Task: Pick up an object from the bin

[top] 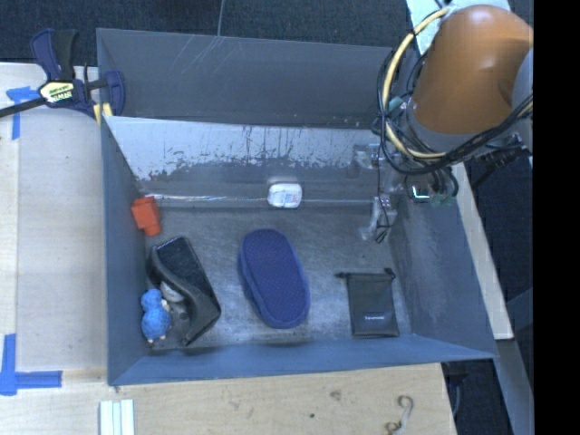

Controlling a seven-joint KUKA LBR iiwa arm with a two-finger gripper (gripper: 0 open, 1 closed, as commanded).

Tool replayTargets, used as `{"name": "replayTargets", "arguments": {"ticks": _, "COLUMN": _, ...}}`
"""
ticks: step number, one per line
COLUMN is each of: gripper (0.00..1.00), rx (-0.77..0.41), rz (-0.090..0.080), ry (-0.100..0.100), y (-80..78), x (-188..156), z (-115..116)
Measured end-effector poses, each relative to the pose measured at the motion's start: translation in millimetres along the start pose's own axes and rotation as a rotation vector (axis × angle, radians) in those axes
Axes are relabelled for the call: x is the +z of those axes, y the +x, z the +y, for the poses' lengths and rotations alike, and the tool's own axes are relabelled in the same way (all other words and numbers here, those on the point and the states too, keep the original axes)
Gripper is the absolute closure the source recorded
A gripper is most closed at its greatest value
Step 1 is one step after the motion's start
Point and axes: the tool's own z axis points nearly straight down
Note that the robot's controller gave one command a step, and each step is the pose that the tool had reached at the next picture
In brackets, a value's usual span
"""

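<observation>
Ref pt: the blue oval case (272, 279), lying flat approx mid-floor of the bin (272, 80). Everything else is placed from it.

Claw (379, 225) hangs view-right of the case and a bit toward the back wall. It points straight down off the orange-covered wrist (471, 66), prob. so it can drop vertically w/o scraping the sloped side wall. Can't tell if it's wide or narrow, since it blurs into its own hardware and cables. Nothing visible in it, so I'd say the pick isn't made yet. It sits over bare floor, not over any item.

Nearest thing is the flat black pouch (372, 304), view-right of the case by the front wall and just in front of the claw. That makes it the likeliest candidate, but that's my guess only.

Other items:
- White oval piece (285, 195): behind the case, resting in the crease where floor meets back wall.
- Orange block (145, 214): well to view-left of the case, toward the back.
- Black wedge-shaped item (186, 288): view-left of the case, w/ a small blue toy figure (154, 314) touching it on the far side, both tucked into the front corner.

The sloped walls funnel loose stuff onto the floor, and each item lies on its broadest face. The pouch is thin and flush to the floor, so its edges look hard to catch. The case is domed and maybe too broad.
</observation>
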Motion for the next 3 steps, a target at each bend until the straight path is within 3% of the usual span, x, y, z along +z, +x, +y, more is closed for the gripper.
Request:
{"name": "replayTargets", "arguments": {"ticks": 1, "gripper": 0.0, "rx": -0.131, "rz": 0.001, "ry": 0.001, "y": 37.3, "x": 91, "z": -53}}
{"name": "replayTargets", "arguments": {"ticks": 2, "gripper": 0.0, "rx": -0.337, "rz": -0.001, "ry": 0.0, "y": 64.0, "x": 178, "z": -98}}
{"name": "replayTargets", "arguments": {"ticks": 3, "gripper": 1.0, "rx": -0.339, "rz": -0.008, "ry": 0.002, "y": 61.3, "x": 174, "z": -97}}
